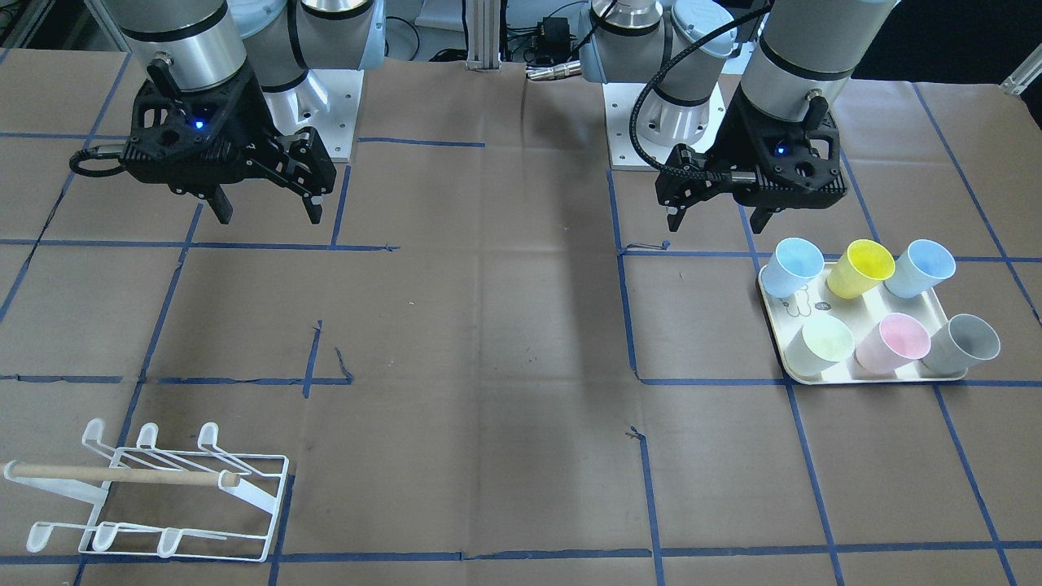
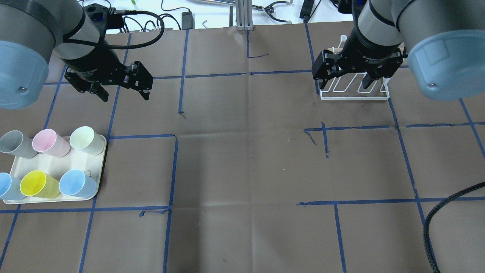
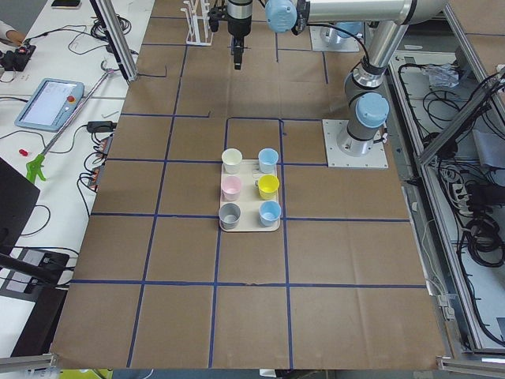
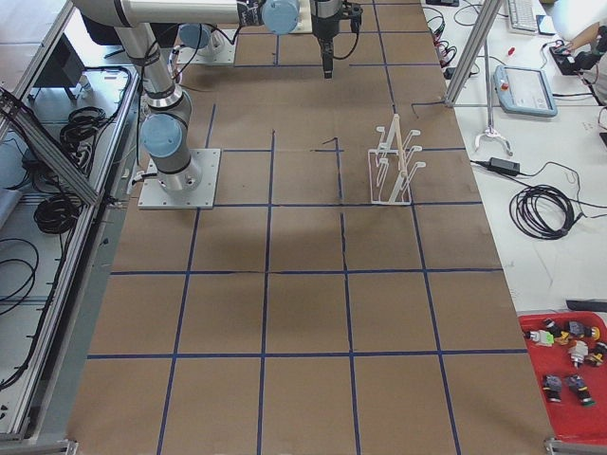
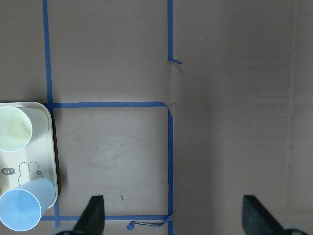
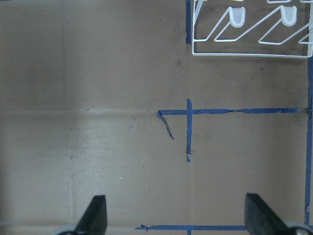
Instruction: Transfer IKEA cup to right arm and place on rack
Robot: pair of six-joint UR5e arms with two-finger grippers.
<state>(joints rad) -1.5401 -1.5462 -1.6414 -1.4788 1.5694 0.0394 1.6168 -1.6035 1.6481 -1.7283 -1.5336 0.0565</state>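
Several pastel cups stand on a cream tray [image 1: 871, 376]: two blue, a yellow cup [image 1: 860, 268], a pale green cup [image 1: 822, 342], a pink cup [image 1: 891, 342] and a grey cup [image 1: 965, 342]. My left gripper [image 1: 714, 225] hovers open and empty just beyond the tray's robot-side corner. In the left wrist view its fingertips [image 5: 93, 218] frame bare table, with the green cup [image 5: 14, 128] and a blue cup [image 5: 19, 215] at the left edge. The right gripper [image 2: 341, 86] hangs open and empty over bare table on the robot side of the white wire rack [image 2: 354, 94]. The rack [image 6: 252, 29] fills the top right of the right wrist view.
Brown paper with a grid of blue tape lines covers the table [image 2: 242, 159]. The rack [image 1: 163, 488] with its wooden dowel sits near the operators' edge. Cables and a teach pendant [image 4: 526, 90] lie on side benches beyond the table.
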